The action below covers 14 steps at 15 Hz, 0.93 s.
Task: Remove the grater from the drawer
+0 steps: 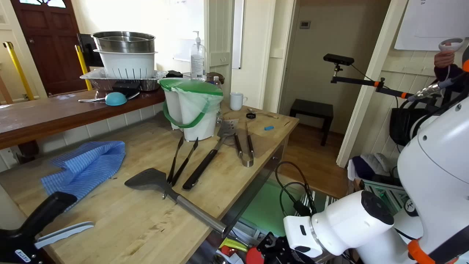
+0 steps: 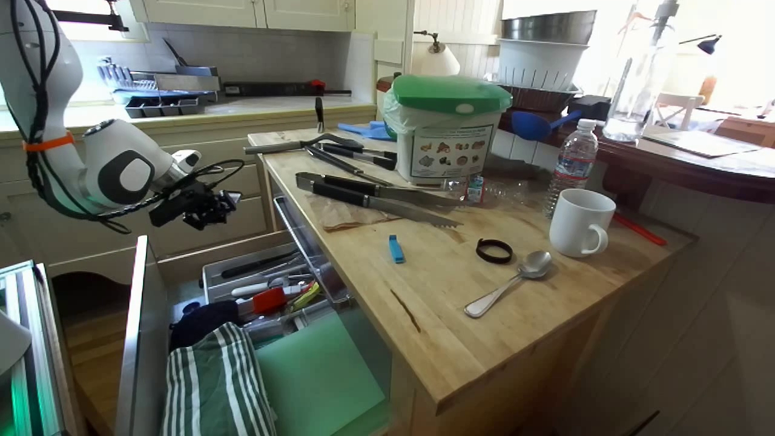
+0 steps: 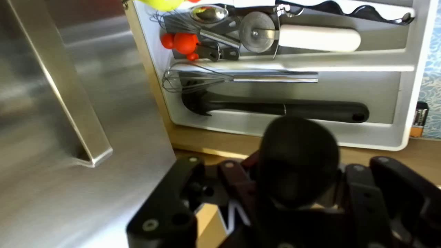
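We can read no word with certainty. At the lower left of an exterior view, the black-handled tool (image 1: 33, 224) carries a small badge (image 1: 22, 256) in white letters that we cannot spell out. In an exterior view, above and right of centre, the white bin (image 2: 447, 121) wears a sign (image 2: 451, 152): two rows of little pictures beneath print too small for us. The bottle (image 2: 570, 156) farther right has a label (image 2: 574, 172) we cannot make out.
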{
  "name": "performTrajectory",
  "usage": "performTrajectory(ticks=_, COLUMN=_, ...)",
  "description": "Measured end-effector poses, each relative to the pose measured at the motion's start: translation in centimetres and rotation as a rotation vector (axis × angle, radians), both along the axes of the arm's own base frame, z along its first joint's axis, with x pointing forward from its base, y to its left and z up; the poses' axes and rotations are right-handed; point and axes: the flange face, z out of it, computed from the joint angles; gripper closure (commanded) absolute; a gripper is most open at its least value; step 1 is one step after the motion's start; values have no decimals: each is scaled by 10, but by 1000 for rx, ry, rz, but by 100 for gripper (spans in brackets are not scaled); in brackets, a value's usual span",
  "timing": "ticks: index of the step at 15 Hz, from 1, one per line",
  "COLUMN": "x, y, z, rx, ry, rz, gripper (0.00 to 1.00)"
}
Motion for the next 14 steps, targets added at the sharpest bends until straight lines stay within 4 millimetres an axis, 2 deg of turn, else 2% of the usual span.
performTrajectory(ticks=4, x=-16, y=6, z=13, rx=-28, ry=-48, rz=157, gripper=100)
performTrajectory(ticks=8, x=-32, y=12, z=42, rx=-25, ry=-107, rz=256, gripper=100)
performTrajectory(ticks=11, x=-21, y=24, z=65, rx=13, ry=-163, rz=260, gripper=100)
performTrajectory(ticks=14, x=-17, y=23, z=94, rx=65, ry=-229, rz=228, gripper=100)
